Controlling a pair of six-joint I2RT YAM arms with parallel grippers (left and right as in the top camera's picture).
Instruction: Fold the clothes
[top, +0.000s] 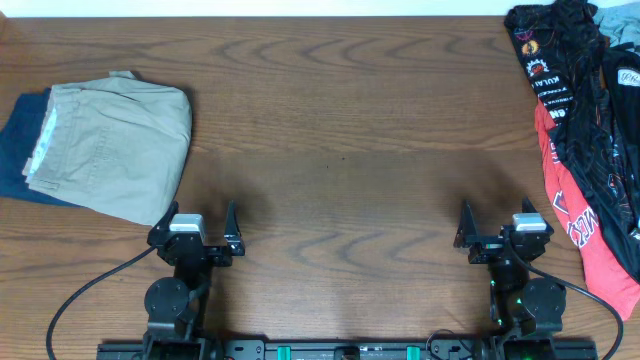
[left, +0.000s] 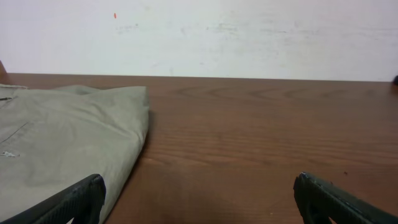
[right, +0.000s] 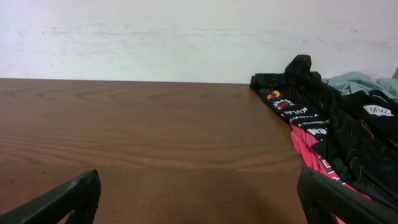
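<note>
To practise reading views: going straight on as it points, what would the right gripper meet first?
Probably nothing: bare table lies ahead of the right gripper, up to the wall. The jersey sits to its right; that side's finger might graze it.

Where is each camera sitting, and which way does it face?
Overhead: above the table, looking straight down; left fingers and right fingers at the near edge.
Left wrist: low on the left arm, facing the far wall; own open fingers at the bottom corners, khaki garment left.
Right wrist: low on the right arm, facing the wall; own open fingers, black jersey right.
Shared: overhead also shows garment and jersey.
</note>
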